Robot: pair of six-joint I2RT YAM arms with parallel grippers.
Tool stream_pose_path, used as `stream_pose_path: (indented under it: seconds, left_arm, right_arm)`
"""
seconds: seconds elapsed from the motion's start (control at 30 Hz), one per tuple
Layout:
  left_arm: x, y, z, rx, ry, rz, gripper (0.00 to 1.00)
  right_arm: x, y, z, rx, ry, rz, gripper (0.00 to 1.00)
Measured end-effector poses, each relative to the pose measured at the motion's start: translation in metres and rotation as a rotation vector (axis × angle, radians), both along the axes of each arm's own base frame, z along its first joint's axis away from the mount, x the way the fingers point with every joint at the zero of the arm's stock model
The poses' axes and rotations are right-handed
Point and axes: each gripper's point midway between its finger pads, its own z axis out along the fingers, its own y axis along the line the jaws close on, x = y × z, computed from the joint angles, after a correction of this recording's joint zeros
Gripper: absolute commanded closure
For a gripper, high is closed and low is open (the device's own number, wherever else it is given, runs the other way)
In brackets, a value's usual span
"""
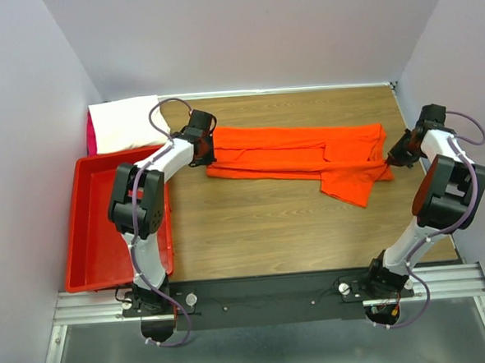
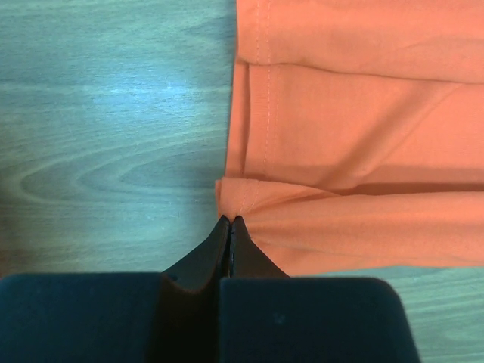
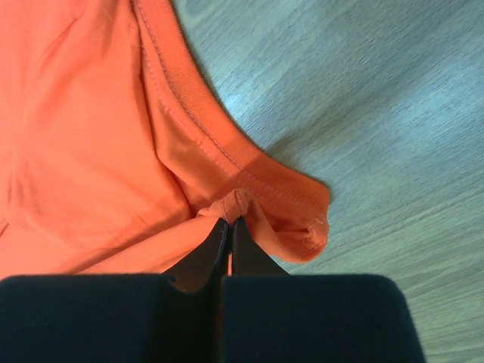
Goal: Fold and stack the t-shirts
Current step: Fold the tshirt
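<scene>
The orange-red t-shirt point(image 1: 307, 154) lies folded lengthwise in a long band across the table. My left gripper point(image 1: 205, 156) is shut on its left hem end; in the left wrist view the gripper point(image 2: 229, 221) pinches the cloth point(image 2: 355, 136) at its edge. My right gripper point(image 1: 392, 161) is shut on the right end by the collar; in the right wrist view the gripper point(image 3: 230, 221) pinches a fold of cloth point(image 3: 83, 128) under the neckband. The white t-shirt point(image 1: 126, 123) lies folded at the back left, with a pink one point(image 1: 91, 135) showing under it.
A red plastic bin point(image 1: 98, 240) stands at the left, beside the left arm. White walls close the table at the back and both sides. The metal rail with the arm bases runs along the near edge.
</scene>
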Motion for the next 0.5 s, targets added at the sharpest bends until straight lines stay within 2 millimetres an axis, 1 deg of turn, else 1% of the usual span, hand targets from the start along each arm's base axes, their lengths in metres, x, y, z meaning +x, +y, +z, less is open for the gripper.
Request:
stream_pose_path:
  seconds: [0.03,0.1,0.13,0.17,0.2,0.23,0.27,0.3,0.33,0.37,0.4,0.47,0.5]
  left_arm:
    - [0.0,0.0,-0.005,0.004,0.009,0.001,1.0]
    - [0.0,0.001,-0.012,0.01,0.022,0.002,1.0]
    - [-0.001,0.001,-0.015,0.013,0.028,0.002,1.0]
    - [-0.001,0.001,-0.018,0.015,0.033,0.002,0.97]
    - [-0.001,0.001,-0.019,0.016,0.035,0.002,0.89]
    - [-0.001,0.001,-0.02,0.018,0.035,0.002,0.84]
    - [-0.001,0.002,-0.02,0.021,0.034,0.002,0.66]
    - [0.0,0.003,-0.019,0.025,0.03,0.003,0.56]
    - [0.001,0.004,-0.019,0.029,0.028,0.004,0.49]
    - [0.001,0.005,-0.019,0.035,0.026,0.007,0.43]
    - [0.002,0.006,-0.017,0.04,0.021,0.011,0.32]
    - [0.002,0.008,-0.013,0.045,0.011,0.017,0.25]
    - [0.003,0.009,-0.007,0.046,-0.004,0.022,0.21]
  right_arm:
    - [0.0,0.0,-0.002,-0.001,0.004,0.001,0.94]
    - [-0.001,-0.001,-0.004,-0.003,0.012,0.002,0.9]
    - [-0.001,-0.001,-0.006,-0.002,0.015,0.003,0.85]
    - [-0.001,-0.001,-0.007,-0.003,0.016,0.004,0.74]
    - [0.0,-0.001,-0.008,-0.003,0.019,0.005,0.7]
    - [0.0,-0.001,-0.009,-0.007,0.021,0.011,0.66]
    - [0.0,-0.001,-0.01,-0.013,0.022,0.014,0.6]
    - [0.001,0.0,-0.01,-0.016,0.022,0.019,0.58]
    - [0.002,0.0,-0.01,-0.024,0.02,0.025,0.55]
    - [0.002,0.0,-0.009,-0.028,0.019,0.025,0.55]
    - [0.003,0.001,-0.009,-0.038,0.019,0.031,0.55]
    - [0.004,0.003,-0.006,-0.052,0.016,0.04,0.53]
    - [0.005,0.005,-0.001,-0.065,0.008,0.044,0.53]
